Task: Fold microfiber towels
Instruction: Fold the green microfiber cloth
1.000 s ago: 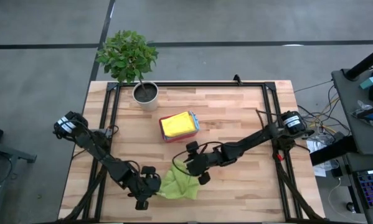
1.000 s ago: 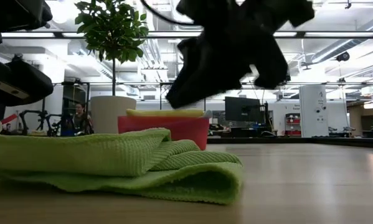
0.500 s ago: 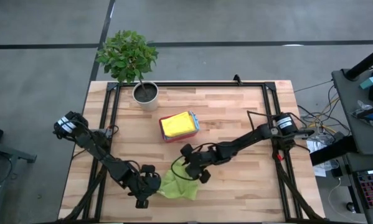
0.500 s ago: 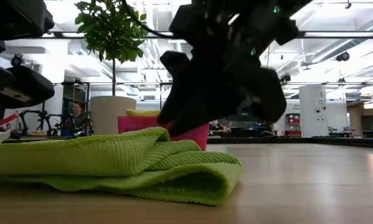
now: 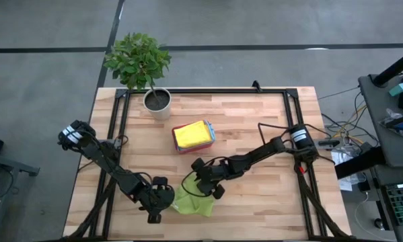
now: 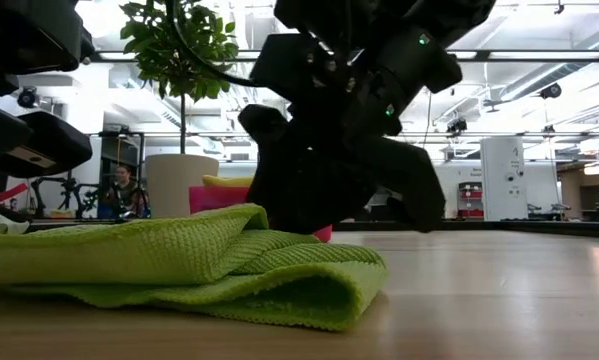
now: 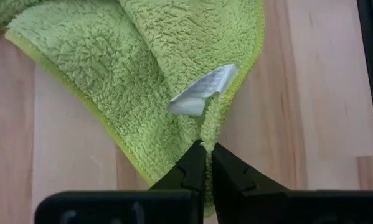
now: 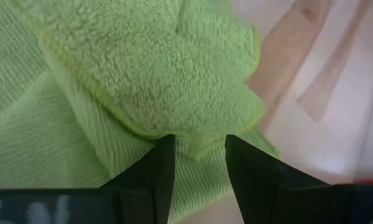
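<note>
Left arm runs from its base at the table's left edge diagonally down toward the near edge, elbow low, wrist bent in toward centre. Left gripper [image 5: 162,202] sits at the left edge of the green towel [image 5: 192,202], fingers pressed together, pinching the towel's hem just beside a white tag [image 7: 202,98]; wrist view shows the hem standing up as a thin ridge between the fingertips

Right arm stretches from its base at the right rail, long and nearly flat, diagonally across to the table's front-centre. Right gripper [image 5: 200,180] is at the towel's far edge, tilted down; fingers [image 8: 154,171] spread part way with a folded corner of the towel between them. Can't tell if the pads touch the cloth. In low view the gripper [image 6: 324,195] hangs dark right behind the towel, its tips down at the cloth's top layer

Towel lies crumpled near the front edge of the table [image 5: 255,134], between the two grippers, partly doubled over itself; from the low view its long axis runs left-right, folded rounded end pointing right, upper layer draped over lower

Pink tray [image 5: 193,136] with yellow cloth [image 5: 191,134] on it sits mid-table, well apart from the green one. Potted plant [image 5: 142,64] at the far left corner
</note>
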{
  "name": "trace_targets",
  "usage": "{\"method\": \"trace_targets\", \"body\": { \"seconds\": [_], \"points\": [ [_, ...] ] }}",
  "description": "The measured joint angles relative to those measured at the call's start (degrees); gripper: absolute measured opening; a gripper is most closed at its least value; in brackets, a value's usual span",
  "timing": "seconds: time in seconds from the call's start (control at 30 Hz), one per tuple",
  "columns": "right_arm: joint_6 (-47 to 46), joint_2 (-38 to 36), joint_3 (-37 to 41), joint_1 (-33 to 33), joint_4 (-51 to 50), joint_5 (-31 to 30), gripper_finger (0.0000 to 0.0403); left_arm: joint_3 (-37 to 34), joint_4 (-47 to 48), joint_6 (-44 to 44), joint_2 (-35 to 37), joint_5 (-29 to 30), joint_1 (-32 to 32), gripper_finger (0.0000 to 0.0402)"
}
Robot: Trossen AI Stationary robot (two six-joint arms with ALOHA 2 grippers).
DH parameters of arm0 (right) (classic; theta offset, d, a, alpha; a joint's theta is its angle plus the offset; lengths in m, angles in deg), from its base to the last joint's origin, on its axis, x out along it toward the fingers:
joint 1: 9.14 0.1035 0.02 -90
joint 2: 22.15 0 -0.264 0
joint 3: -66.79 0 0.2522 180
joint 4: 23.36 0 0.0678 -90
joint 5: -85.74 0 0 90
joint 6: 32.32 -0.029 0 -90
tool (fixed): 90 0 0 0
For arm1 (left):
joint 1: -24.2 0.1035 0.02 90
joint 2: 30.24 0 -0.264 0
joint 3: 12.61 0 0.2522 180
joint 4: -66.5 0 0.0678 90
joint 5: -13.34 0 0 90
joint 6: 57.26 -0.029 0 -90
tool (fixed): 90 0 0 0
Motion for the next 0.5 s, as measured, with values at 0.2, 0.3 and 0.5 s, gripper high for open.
{"method": "trace_targets", "body": {
  "seconds": [0.2,0.3,0.5],
  "points": [
    [2.34,0.92,-1.76,0.02,-0.06,2.9,0.0131,-0.68,0.06,0.04,0.0,0.0,0.01,0.0],
    [3.03,1.24,-2.09,0.0,0.07,4.03,0.0125,-0.91,-0.04,0.02,0.0,0.0,0.02,0.0],
    [1.87,2.17,-2.07,0.0,0.4,8.09,0.0087,-1.25,-0.04,0.09,0.0,-0.01,0.01,0.0]
  ]
}}
